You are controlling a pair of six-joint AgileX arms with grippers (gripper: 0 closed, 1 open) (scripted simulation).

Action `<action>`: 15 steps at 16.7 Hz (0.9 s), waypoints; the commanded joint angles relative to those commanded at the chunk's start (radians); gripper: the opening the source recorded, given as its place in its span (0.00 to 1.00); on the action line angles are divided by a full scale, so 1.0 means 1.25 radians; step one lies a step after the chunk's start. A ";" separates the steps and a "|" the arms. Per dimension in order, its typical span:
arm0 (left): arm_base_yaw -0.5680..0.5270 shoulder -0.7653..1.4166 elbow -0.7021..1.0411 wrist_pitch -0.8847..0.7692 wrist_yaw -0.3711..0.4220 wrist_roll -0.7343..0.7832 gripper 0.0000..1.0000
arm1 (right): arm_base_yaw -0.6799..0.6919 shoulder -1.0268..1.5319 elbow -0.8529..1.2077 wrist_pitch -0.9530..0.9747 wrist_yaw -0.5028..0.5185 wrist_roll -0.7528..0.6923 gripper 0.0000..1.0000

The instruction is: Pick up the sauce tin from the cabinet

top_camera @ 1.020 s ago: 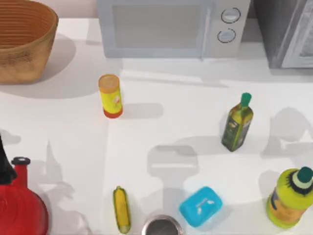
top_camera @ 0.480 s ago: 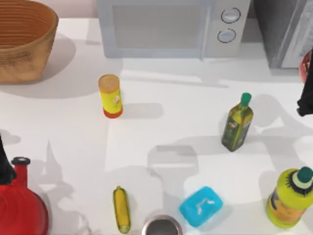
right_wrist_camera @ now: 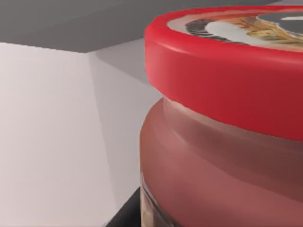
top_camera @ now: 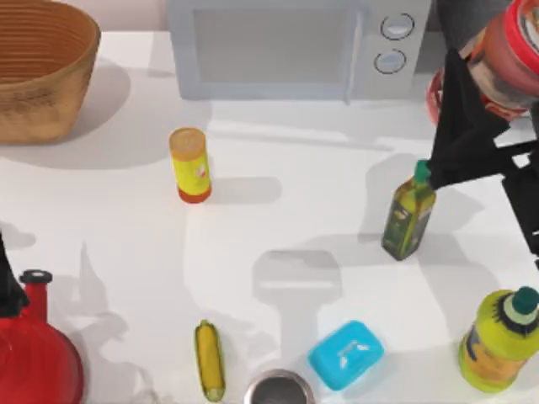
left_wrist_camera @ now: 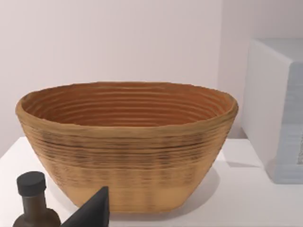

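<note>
- Right pincer (top_camera: 497, 93) grips the sauce tin (top_camera: 509, 55), raised at the desk's (top_camera: 278, 227) right edge (cabinet (top_camera: 459, 21) just behind).
- Olive-oil bottle (top_camera: 408, 215) stands close below-left; beyond it is open desk.
- Left arm parked at the left edge.

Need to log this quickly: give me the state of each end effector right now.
Left end effector: parked at the table's left edge, cannot be told.
Right end effector: at the table's far right, closed on the sauce tin.
</note>
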 joint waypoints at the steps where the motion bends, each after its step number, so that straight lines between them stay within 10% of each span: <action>1: 0.000 0.000 0.000 0.000 0.000 0.000 1.00 | 0.011 0.041 0.002 0.019 0.001 -0.002 0.00; 15: 0.000 0.000 0.000 0.000 0.000 0.000 1.00 | 0.160 0.555 0.051 0.221 -0.105 -0.047 0.00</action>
